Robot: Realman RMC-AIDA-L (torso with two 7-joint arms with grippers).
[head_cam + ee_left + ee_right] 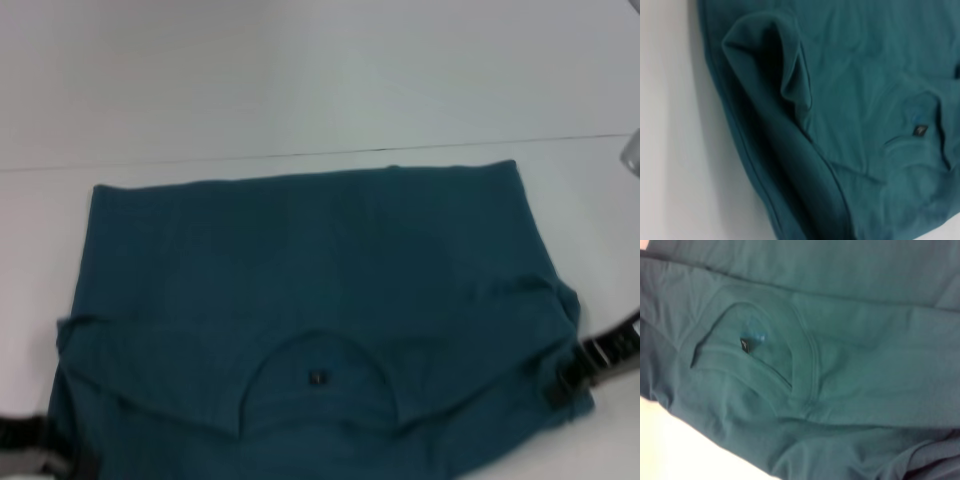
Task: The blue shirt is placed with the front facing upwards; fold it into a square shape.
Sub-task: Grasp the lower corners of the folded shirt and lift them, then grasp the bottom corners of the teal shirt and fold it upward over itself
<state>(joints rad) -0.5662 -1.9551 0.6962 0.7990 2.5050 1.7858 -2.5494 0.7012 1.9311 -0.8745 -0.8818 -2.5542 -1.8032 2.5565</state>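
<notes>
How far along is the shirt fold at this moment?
Partly done. The blue shirt is already narrowed to a rough rectangle on the white table, sleeves tucked in. In hand: the left gripper and right gripper sit at the collar-end corners, nearest the robot. Left: bringing that end over to make a square.

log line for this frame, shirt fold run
blue shirt: flat on table, collar near robot | left gripper: near-left corner | right gripper: near-right edge | fold: unfinished

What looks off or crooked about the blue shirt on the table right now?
The blue shirt is only partly folded. Its collar end lies nearest the robot, uneven, with a loose bunched flap on the left side. No "FREE!" lettering shows. No tear or stain visible.
</notes>
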